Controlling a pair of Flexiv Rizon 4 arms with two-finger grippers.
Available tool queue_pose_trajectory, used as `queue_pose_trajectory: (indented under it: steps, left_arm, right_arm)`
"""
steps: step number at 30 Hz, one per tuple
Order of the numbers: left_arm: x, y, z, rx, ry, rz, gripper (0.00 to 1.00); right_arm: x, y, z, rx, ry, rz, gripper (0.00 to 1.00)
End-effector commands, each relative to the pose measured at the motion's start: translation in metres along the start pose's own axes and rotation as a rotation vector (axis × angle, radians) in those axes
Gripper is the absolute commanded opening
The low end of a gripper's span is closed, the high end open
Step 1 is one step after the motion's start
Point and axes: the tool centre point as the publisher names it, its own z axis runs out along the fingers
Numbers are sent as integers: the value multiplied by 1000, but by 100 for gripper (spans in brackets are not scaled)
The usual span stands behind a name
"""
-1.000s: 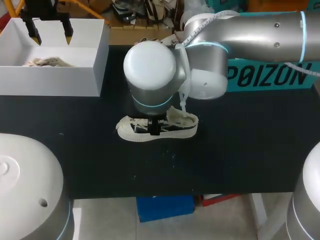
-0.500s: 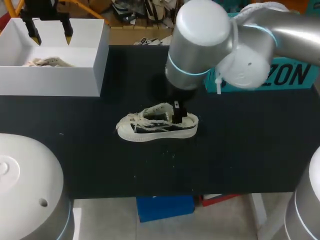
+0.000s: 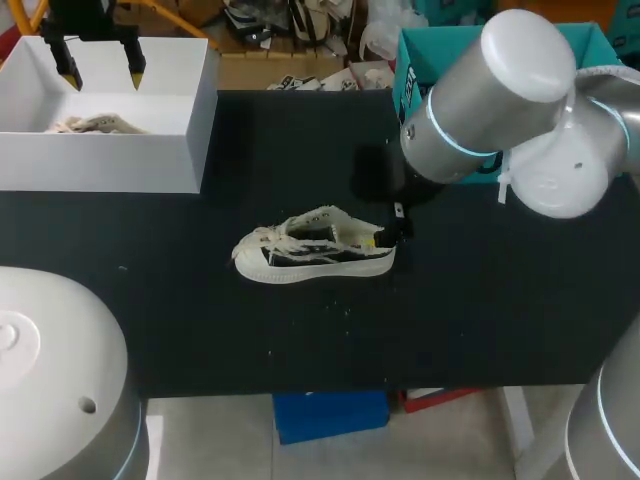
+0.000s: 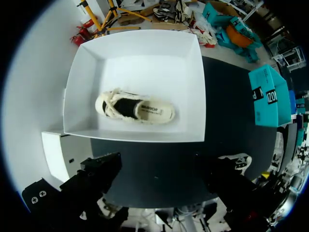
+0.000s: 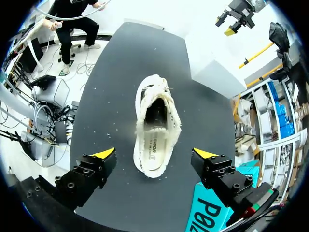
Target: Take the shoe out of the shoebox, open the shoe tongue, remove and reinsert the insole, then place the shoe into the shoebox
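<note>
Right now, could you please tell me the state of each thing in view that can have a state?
Shoe on the table: upright on its sole, outside the box, insole inside, held by nothing.
Second shoe: upright inside the shoebox.
Shoebox: open, no lid on it.
Left hand: open, above the shoebox, holding nothing.
Right hand: open, fingers wide apart on either side of the table shoe's heel end, not touching it.

You have a black table (image 3: 500, 320) in front of you. On it, a white shoebox (image 3: 110, 160) stands at the far left, a cream-and-black shoe (image 3: 315, 252) sits upright near the middle, a teal box (image 3: 425, 55) stands far right, and pale specks (image 3: 347, 312) lie scattered near the shoe.
</note>
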Motion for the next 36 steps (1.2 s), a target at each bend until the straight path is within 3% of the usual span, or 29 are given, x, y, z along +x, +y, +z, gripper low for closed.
queue_pose_trajectory:
  steps: [1,14,17,29,36]
  left_arm:
    - [0,0,0,-1,-1,-1,100]
    - [0,0,0,-1,-1,-1,100]
    - [0,0,0,-1,-1,-1,100]
    - [0,0,0,-1,-1,-1,100]
    - [0,0,0,-1,-1,-1,100]
  right_arm:
    - [1,-3,0,-64,-2,-1,100]
    - [1,-3,0,-64,-2,-1,100]
    - [6,-14,2,-142,-19,56,100]
    - [-4,-46,22,-245,31,90,100]
    - [-8,-53,39,-286,80,91,100]
